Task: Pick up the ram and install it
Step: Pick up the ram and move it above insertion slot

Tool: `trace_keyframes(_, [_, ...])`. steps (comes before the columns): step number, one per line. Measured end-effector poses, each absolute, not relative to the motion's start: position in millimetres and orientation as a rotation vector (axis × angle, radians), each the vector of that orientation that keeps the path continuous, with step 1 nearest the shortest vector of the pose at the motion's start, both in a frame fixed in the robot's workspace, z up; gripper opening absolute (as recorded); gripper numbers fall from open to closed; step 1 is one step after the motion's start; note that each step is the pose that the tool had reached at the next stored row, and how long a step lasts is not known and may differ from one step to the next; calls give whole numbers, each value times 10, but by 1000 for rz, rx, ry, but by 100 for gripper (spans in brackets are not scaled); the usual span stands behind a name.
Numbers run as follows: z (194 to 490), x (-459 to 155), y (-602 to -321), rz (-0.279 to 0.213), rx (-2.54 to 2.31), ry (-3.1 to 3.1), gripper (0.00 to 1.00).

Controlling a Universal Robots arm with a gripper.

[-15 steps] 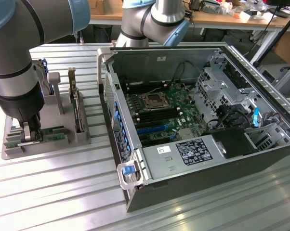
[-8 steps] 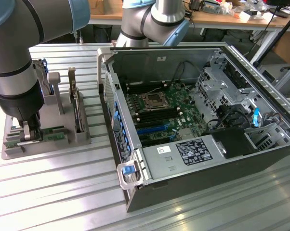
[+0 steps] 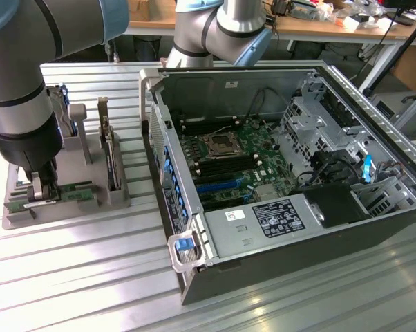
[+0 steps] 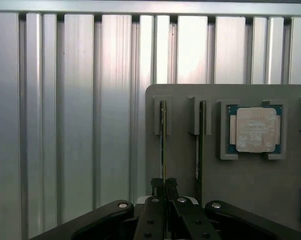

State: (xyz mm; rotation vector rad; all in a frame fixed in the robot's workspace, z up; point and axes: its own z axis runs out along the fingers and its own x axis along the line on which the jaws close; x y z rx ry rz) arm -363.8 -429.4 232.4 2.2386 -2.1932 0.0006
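Observation:
The ram point(image 4: 163, 131) stands on edge in a slot of the grey holder point(image 4: 250, 190), seen as a thin dark-and-gold line. My gripper point(image 4: 164, 184) is shut on it, both black fingertips pinched against its sides. A second, similar stick point(image 4: 200, 145) stands in the neighbouring slot. In the exterior view my gripper point(image 3: 39, 196) is lowered into the holder point(image 3: 118, 197) at the exterior view's left, with the green ram point(image 3: 73, 196) running out from between the fingers. The open computer case point(image 3: 277, 225) with its motherboard point(image 3: 229, 149) lies to the exterior view's right.
A processor chip point(image 4: 254, 129) rests in a square pocket of the holder. An upright card with a metal bracket point(image 3: 106, 149) stands in the holder beside my arm. Everything sits on a ribbed aluminium table point(image 3: 90, 277). The case's near wall point(image 3: 168, 180) rises between holder and motherboard.

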Motion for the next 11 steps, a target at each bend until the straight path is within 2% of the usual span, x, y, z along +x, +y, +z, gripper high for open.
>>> trace_keyframes(11, [2467, -3638, -4294, 1, 2239, -2193, 12])
